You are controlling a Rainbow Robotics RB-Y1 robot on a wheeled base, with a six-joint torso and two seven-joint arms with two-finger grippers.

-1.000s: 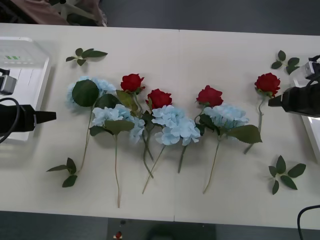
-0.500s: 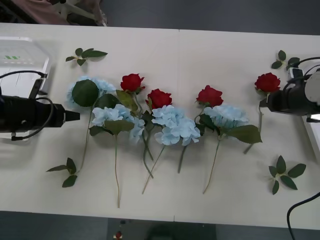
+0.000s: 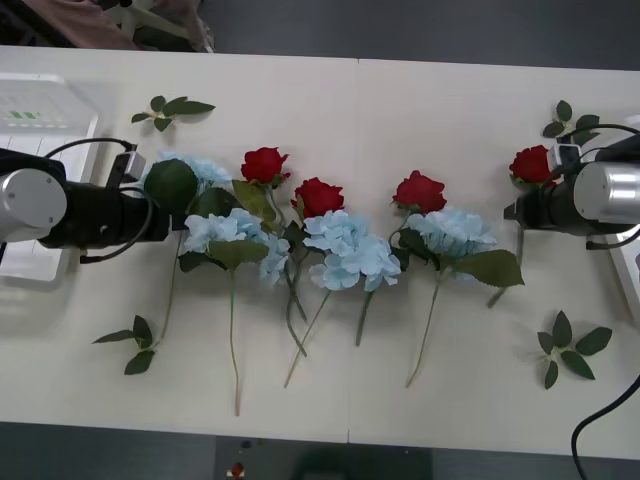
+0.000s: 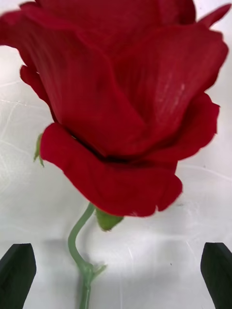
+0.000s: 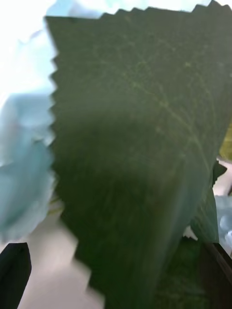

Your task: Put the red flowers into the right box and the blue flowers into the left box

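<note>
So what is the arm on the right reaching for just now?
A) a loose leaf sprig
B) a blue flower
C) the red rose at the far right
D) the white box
C: the right gripper sits open right at the far-right red rose, whose bloom and stem stand between its fingers in the wrist view.

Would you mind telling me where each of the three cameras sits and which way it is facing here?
Front view: above the arms, looking down at the table; both arms show, left gripper at the leftmost blue flower, right gripper by the rightmost red flower.
Right wrist view: on the right wrist, facing that rose between open fingers.
Left wrist view: on the left wrist, facing a big leaf; open fingers at the corners.
Shared: the rose, front and right wrist.
</note>
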